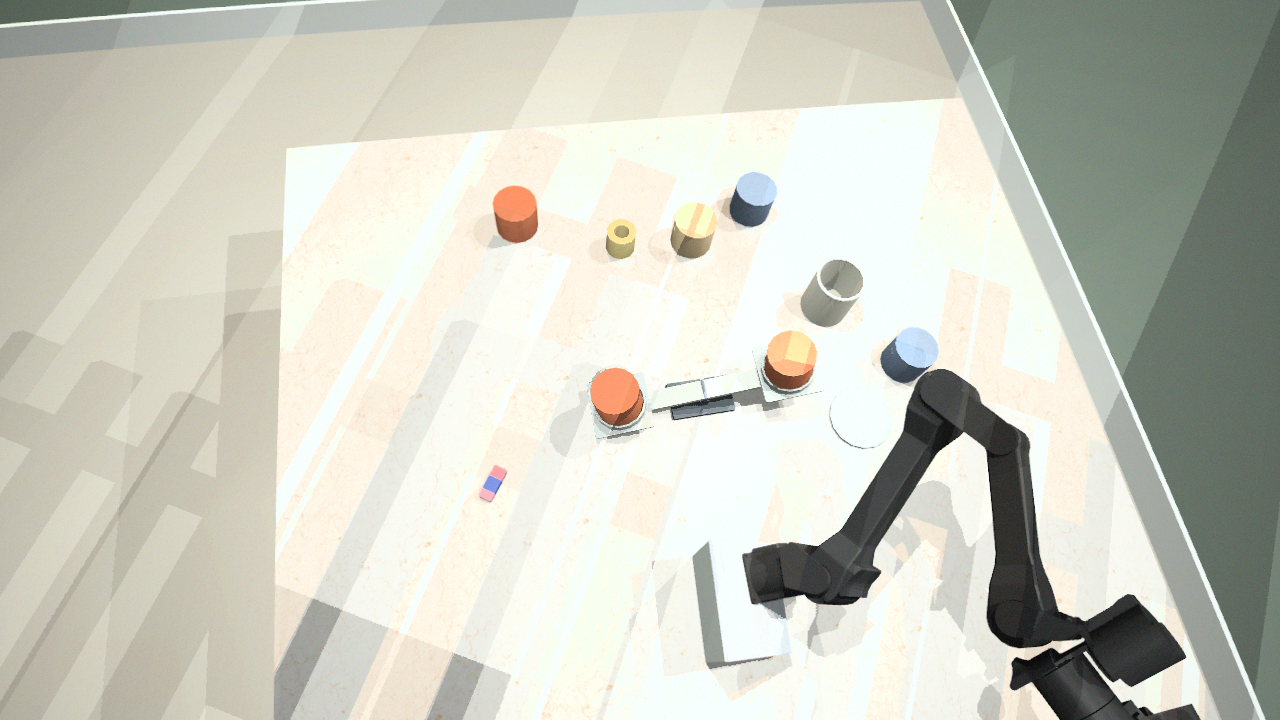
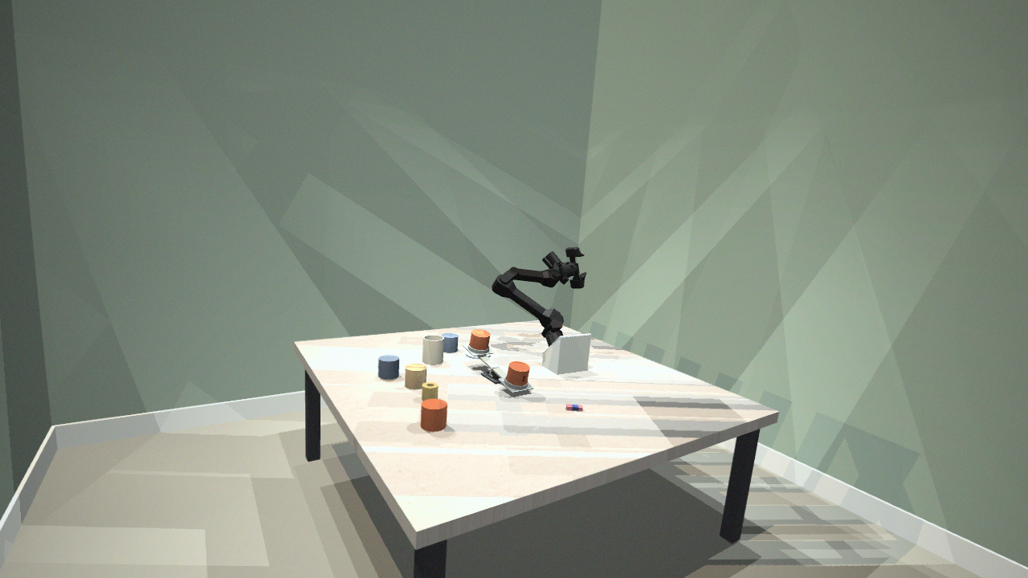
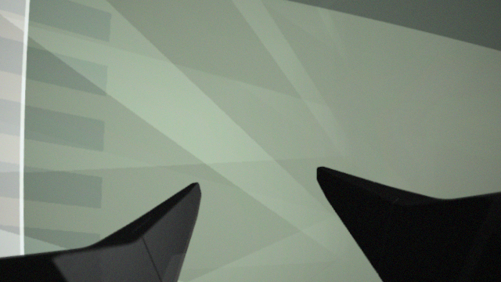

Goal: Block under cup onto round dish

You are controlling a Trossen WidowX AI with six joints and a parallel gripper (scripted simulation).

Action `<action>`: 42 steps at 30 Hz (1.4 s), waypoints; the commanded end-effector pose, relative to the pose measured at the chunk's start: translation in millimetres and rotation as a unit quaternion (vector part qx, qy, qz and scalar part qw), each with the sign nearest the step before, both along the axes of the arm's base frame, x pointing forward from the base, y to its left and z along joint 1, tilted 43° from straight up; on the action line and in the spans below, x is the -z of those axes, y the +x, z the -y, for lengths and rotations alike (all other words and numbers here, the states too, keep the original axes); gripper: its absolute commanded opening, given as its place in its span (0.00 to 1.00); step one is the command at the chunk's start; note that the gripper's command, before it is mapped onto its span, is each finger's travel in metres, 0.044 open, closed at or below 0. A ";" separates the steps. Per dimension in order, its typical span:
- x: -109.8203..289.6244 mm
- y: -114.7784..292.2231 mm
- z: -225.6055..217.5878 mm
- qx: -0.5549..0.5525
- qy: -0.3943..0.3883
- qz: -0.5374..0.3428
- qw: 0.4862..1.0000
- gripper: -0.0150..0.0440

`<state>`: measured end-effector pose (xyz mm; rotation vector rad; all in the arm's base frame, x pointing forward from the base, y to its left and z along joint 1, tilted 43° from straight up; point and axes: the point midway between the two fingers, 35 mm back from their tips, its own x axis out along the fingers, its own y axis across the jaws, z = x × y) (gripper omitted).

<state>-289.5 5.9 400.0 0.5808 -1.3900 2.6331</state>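
Note:
Two identical orange cups stand on the end pads of a small balance in the middle of the table. One cup is on the left end in the top view, the other cup on the right end. No block shows under either cup. A white round dish lies just right of the balance. My gripper is open and empty. It hangs high in the air near a white box, well apart from the cups, and faces the wall.
A white box stands beside the arm's base. Behind the balance stand an orange cylinder, a yellow ring, a yellow cylinder, two blue cylinders and a grey open cup. A small pink-blue block lies in front.

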 end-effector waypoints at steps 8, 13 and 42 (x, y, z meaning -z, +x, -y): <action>24.2 -13.0 -39.7 0.058 -0.069 0.058 0.994 1.00; 43.9 -17.5 -71.8 0.107 -0.123 0.095 0.982 1.00; 153.3 47.4 -234.0 0.402 -0.404 0.181 0.802 1.00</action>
